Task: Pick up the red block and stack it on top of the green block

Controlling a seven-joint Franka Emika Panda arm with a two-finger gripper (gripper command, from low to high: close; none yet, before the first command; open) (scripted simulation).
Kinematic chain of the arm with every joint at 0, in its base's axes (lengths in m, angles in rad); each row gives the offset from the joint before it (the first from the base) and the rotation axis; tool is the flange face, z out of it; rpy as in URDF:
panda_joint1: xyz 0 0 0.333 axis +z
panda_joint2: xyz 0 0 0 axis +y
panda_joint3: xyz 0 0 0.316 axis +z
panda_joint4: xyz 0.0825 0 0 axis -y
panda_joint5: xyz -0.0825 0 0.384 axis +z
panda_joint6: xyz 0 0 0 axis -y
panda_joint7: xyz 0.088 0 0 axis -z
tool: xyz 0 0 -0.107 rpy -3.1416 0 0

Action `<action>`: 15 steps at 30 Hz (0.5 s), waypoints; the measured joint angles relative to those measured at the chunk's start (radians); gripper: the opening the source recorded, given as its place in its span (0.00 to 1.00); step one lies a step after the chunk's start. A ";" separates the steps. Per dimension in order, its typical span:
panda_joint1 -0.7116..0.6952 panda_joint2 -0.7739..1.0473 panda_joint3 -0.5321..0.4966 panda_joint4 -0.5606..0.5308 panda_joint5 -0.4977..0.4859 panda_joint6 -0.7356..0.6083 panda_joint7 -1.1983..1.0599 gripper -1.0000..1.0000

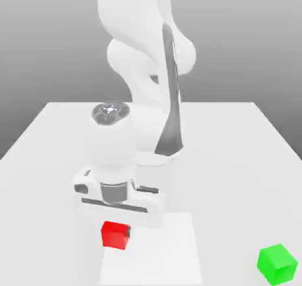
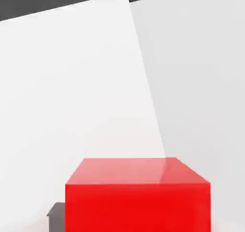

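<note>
The 2 blocks, red point(image 1: 115, 235) and green point(image 1: 276, 264), look smooth and plain.

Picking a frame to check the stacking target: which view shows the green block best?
The exterior view: the green block sits there on the table, near the lower right corner, wholly in frame. The hand view shows none of it.

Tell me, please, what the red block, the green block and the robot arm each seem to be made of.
The red block looks like plastic or painted wood, smooth and somewhat glossy, its faces plain and without grain. The green block appears the same: evenly coloured, crisp-edged. The arm seems to be white-coated metal or hard plastic, judging by its smooth, rounded shells.
</note>
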 joint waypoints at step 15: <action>0.316 -0.010 0.220 0.320 -0.104 -0.338 0.111 0.00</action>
